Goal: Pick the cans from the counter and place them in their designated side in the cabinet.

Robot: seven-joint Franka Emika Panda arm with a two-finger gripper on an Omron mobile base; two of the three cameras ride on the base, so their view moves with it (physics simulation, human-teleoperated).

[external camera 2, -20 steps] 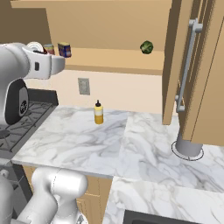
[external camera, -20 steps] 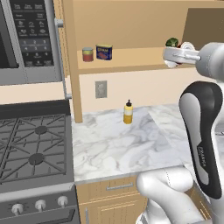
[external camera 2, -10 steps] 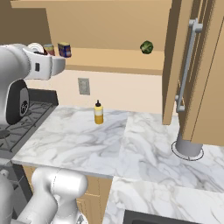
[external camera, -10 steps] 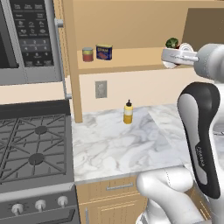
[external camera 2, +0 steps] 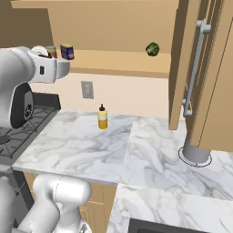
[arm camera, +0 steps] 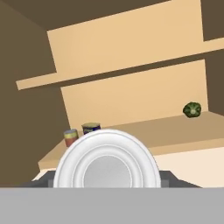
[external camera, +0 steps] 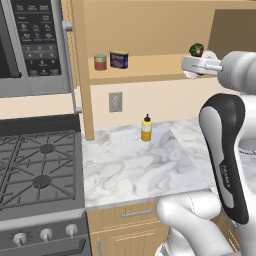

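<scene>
stove (external camera: 35,170): far left in the left base view, level with the counter, no change.
cabinet (external camera: 150,70): shelf carries three things; left end has the red can with a yellow-green band (external camera: 100,62) and, just beside it, the dark blue boxy tin (external camera: 119,59). Both sit where they were a second ago.
yellow squeeze bottle (external camera: 146,128): upright on the counter (external camera: 135,165) near the back wall, unmoved.
green round thing (external camera: 196,49): on the shelf toward the right end, unmoved.
gripper (external camera: 192,67): at shelf height near the green thing, clamped on the round can (arm camera: 106,159), whose white end faces the hand camera.
change: gripper has drifted slightly forward, toward the shelf; grip unchanged.
</scene>
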